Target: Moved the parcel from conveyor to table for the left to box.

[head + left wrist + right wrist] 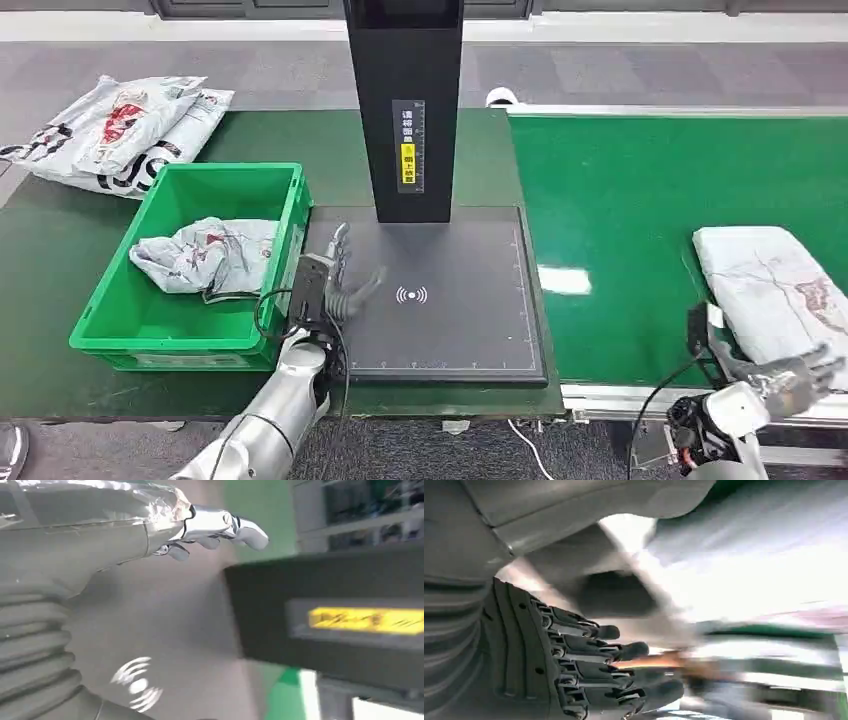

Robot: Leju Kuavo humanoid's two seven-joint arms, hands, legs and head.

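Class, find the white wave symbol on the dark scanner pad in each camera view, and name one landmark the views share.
Head view: wave symbol mid-pad, right of the left hand.
Left wrist view: symbol low, on grey pad.
Right wrist view: not in it.
Shared landmark: black post's yellow label.

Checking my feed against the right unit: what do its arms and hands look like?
Both arms are silver metal. The left hand has silvery fingers; a black cable loops at its wrist. The right hand has a rounded white and black wrist with a black cable. Grey ribbed covers sit behind both hands.
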